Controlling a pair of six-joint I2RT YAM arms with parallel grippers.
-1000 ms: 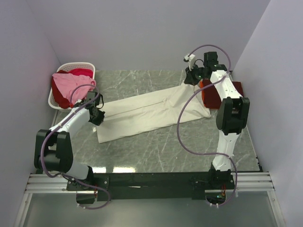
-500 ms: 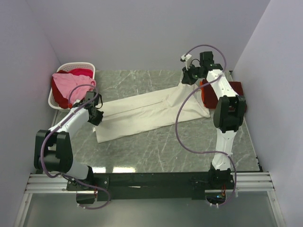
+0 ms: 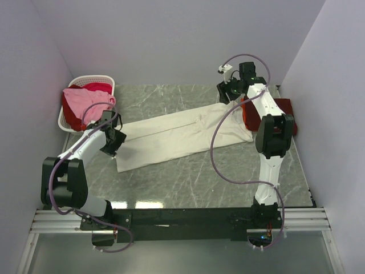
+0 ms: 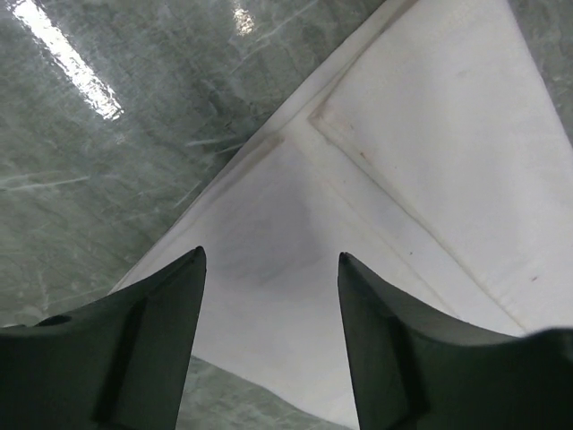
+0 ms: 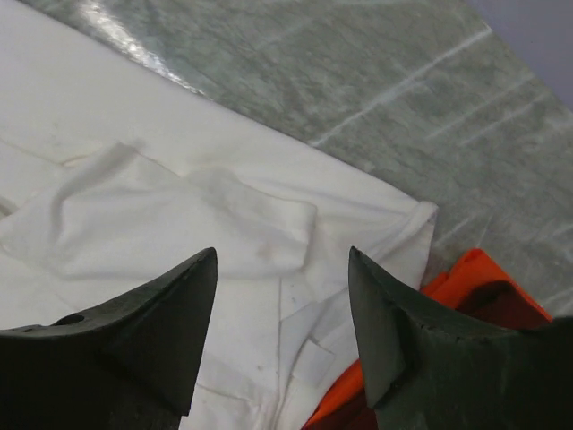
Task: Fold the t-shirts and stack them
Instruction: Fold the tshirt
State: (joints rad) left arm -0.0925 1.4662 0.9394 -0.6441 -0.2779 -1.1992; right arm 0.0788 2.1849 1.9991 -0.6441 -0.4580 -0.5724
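A large cream-white t-shirt (image 3: 177, 134) lies folded into a long strip across the marble table. My left gripper (image 3: 116, 141) hovers open over its left end, and the left wrist view shows only flat cream cloth (image 4: 430, 134) between the spread fingers of the left gripper (image 4: 270, 260). My right gripper (image 3: 223, 93) stands open above the strip's far right end. In the right wrist view the right gripper (image 5: 283, 255) is over the rumpled collar end (image 5: 134, 206), nothing held. A dark red t-shirt (image 3: 285, 107) with an orange-red edge (image 5: 466, 278) lies partly under the cream one's right end.
A white slatted basket (image 3: 94, 78) stands at the back left corner, holding a pink t-shirt (image 3: 85, 98) and a red one (image 3: 98, 87). Walls close in on the left, back and right. Bare marble (image 3: 194, 177) shows in front of the cream strip.
Both grippers have gone from shut to open and let go of the cream-white shirt's ends. The right gripper has drawn back slightly; the left one has shifted a little.
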